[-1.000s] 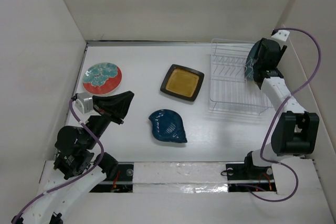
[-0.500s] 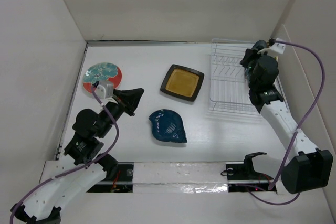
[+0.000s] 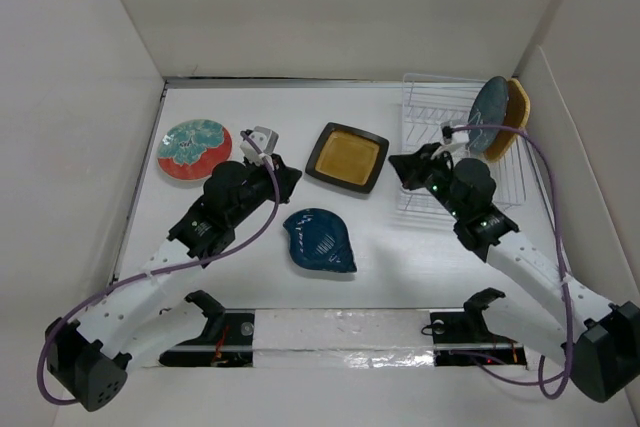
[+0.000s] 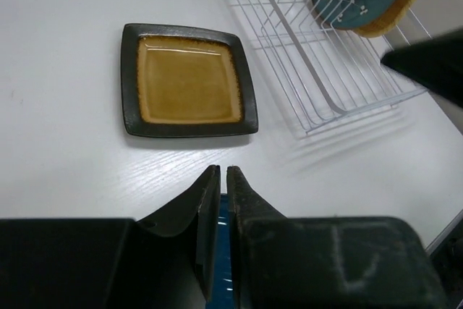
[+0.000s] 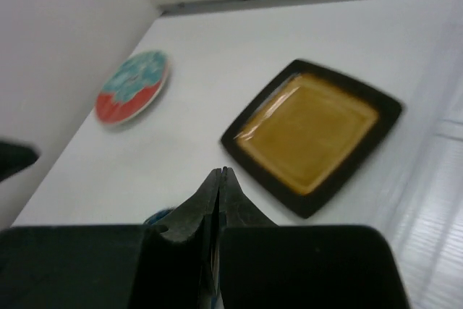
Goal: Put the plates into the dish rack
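Observation:
The white wire dish rack [image 3: 432,137] stands at the back right. A round grey-teal plate [image 3: 488,115] stands on edge in its far end, with an orange plate [image 3: 517,117] behind it. A black-rimmed mustard square plate [image 3: 347,157], a dark blue leaf-shaped plate [image 3: 319,240] and a red-rimmed teal floral plate [image 3: 194,148] lie flat on the table. My left gripper [image 3: 285,179] is shut and empty, hovering left of the mustard plate [image 4: 188,79]. My right gripper [image 3: 397,169] is shut and empty, between the mustard plate [image 5: 311,132] and the rack.
White walls close in the table on the left, back and right. The rack [image 4: 318,70] sits close to the right wall. The two grippers face each other across the mustard plate, above the blue plate's far side.
The right gripper let go of the grey-teal plate in the rack, shut and swung left toward the middle. The left gripper moved right from near the floral plate to beside the mustard plate.

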`<state>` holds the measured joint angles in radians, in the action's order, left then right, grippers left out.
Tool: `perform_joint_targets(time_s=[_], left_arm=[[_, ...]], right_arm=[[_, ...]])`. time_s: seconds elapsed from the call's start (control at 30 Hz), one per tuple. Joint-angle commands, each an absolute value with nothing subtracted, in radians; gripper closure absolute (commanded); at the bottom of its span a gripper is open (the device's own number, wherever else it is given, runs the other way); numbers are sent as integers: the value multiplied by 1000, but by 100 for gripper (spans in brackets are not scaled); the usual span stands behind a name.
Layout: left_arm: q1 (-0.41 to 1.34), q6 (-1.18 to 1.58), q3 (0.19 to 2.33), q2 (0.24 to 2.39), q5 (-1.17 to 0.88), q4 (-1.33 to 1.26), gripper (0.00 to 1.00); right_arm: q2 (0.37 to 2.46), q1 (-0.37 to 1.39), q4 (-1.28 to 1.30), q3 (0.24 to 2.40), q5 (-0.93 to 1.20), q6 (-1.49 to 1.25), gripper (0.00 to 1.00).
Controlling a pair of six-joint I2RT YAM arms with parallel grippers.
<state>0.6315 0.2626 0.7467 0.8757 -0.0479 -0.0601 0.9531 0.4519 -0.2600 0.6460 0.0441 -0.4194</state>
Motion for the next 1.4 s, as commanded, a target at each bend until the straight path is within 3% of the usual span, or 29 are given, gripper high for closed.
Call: perform_joint_targets(time_s=[0.0,0.07,0.17,0.2,0.23,0.3,0.33,0.6,0.77,1.2,1.37], left_arm=[[597,247,811,865,-54,-118,93],[549,262,801,861,-87,-136,93],[511,271,785,853,-112,-164,91],[511,270,782,851,-107,-169,91],[511,270,778,850,-104,-170,90],[511,270,773,845,-118,-175,87],[511,268,767,842,-129,-182,85],[511,258,742,813,-161,-192,74],[511,264,738,790,-199,-193,72],[511,287,733,739,-236,-198,69],[511,290,730,706,-226,-201,68]], right_arm=[[946,611,-232,644,195,-414,100],[974,684,-184,641,175,-397,98],[1031,793,-146,643,74,-390,86],[1051,807,-144,644,51,-388,67],[1072,818,-146,644,37,-390,55],[1139,827,-164,644,21,-396,40],[1191,827,-176,650,18,-399,38],[1420,827,-213,687,23,-419,36],[1505,827,-221,692,15,-448,37],[1666,847,-380,690,189,-518,49],[1681,847,-417,689,196,-546,79]])
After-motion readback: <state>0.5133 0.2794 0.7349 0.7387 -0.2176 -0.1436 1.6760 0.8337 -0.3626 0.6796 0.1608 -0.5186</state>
